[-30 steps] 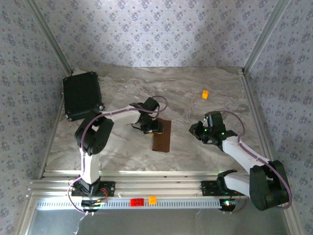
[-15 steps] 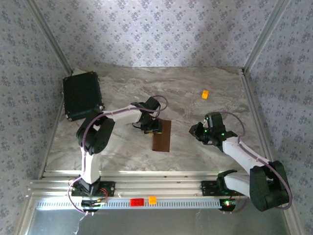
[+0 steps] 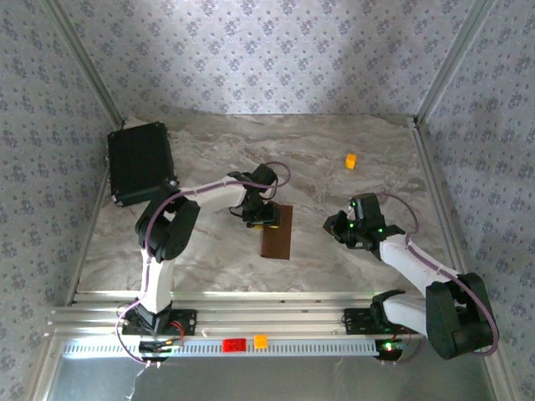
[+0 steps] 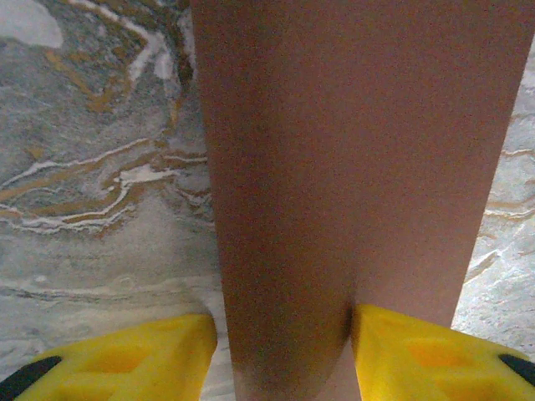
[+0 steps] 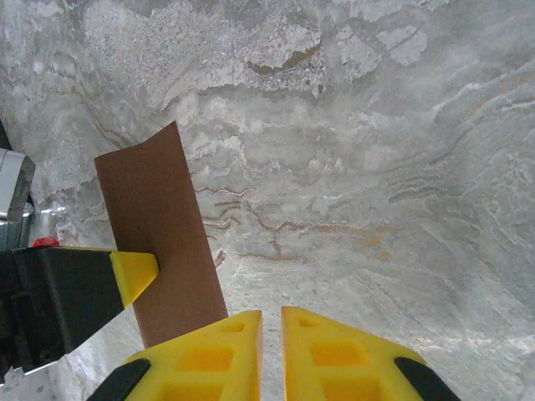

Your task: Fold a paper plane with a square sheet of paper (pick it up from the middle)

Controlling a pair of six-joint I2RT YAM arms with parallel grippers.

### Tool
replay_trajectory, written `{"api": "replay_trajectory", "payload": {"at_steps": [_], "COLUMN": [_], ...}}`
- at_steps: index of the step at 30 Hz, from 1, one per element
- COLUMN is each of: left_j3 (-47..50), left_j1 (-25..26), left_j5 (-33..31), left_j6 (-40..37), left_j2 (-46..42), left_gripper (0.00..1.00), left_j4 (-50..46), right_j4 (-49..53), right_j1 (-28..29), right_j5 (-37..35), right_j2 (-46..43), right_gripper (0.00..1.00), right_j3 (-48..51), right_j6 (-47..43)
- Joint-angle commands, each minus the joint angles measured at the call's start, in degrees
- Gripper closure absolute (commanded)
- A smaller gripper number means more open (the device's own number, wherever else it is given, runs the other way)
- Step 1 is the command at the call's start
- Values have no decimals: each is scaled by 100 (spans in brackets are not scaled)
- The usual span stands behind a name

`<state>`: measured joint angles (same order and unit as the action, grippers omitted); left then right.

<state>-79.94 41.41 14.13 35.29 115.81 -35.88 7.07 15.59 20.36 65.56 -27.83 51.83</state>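
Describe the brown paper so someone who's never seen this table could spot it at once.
On the grey marble table, look near the middle, at the tip of the left gripper. The paper is a flat, dark brown narrow rectangle, unlike the bulky black case and the tiny orange block.

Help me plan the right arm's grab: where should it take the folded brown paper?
Probably its right long edge, toward the near end, coming from the right: the paper lies flat as a narrow strip, and the left gripper sits at its far part.
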Motion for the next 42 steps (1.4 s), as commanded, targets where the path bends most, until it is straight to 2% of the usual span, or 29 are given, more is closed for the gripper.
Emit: {"api": "replay_trajectory", "payload": {"at_steps": [1, 31, 42], "left_j3": [120, 135, 40], "left_j1": [44, 72, 127], "left_j5": [-441, -509, -509], "left_j6": [-206, 123, 17], "left_j2": [574, 759, 884], "left_gripper": [49, 49, 48], "left_j4": [29, 80, 76], "right_j4": [-40, -198, -219], "right_j1": [-39, 105, 130], "right_j5": [38, 442, 446], "right_j2": [44, 496, 557], "right_gripper": [84, 83, 83], "right_j3": [85, -104, -140], "right_j6": [98, -60, -52]}}
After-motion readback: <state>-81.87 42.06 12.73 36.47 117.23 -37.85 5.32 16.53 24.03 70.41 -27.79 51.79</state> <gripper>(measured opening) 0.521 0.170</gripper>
